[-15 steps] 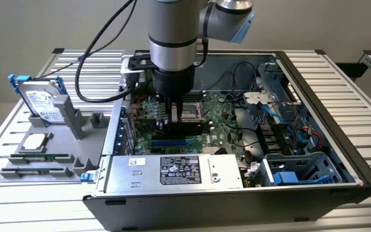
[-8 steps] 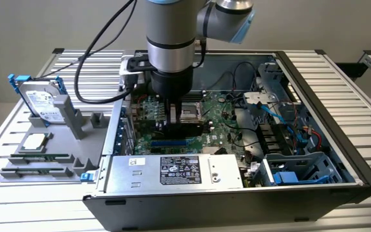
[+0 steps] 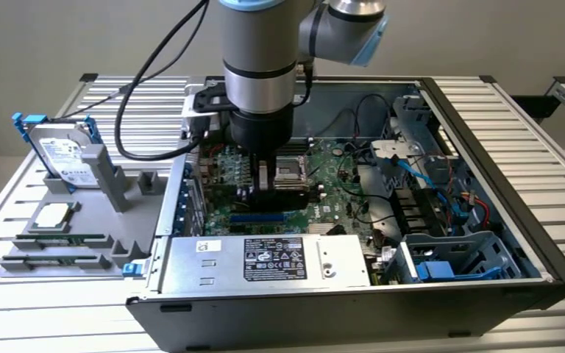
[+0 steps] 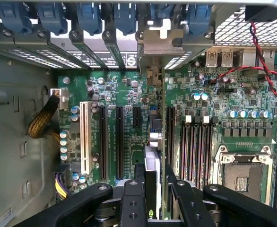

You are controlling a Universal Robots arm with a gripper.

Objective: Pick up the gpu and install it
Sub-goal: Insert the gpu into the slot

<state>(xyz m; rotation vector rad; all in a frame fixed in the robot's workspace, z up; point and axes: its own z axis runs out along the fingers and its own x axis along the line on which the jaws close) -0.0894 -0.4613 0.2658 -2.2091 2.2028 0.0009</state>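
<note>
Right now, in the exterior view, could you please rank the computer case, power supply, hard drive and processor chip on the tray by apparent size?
1. Computer case
2. Power supply
3. Hard drive
4. Processor chip

Inspection note: my arm and end tool, as found.
My arm (image 3: 258, 44) is a silver-grey tube with a pale blue joint cap (image 3: 369, 45); black cables (image 3: 160, 59) run alongside. My gripper (image 4: 155, 174) is matte black, its fingers (image 4: 133, 204) bearing what appear to be recessed screw holes.
</note>
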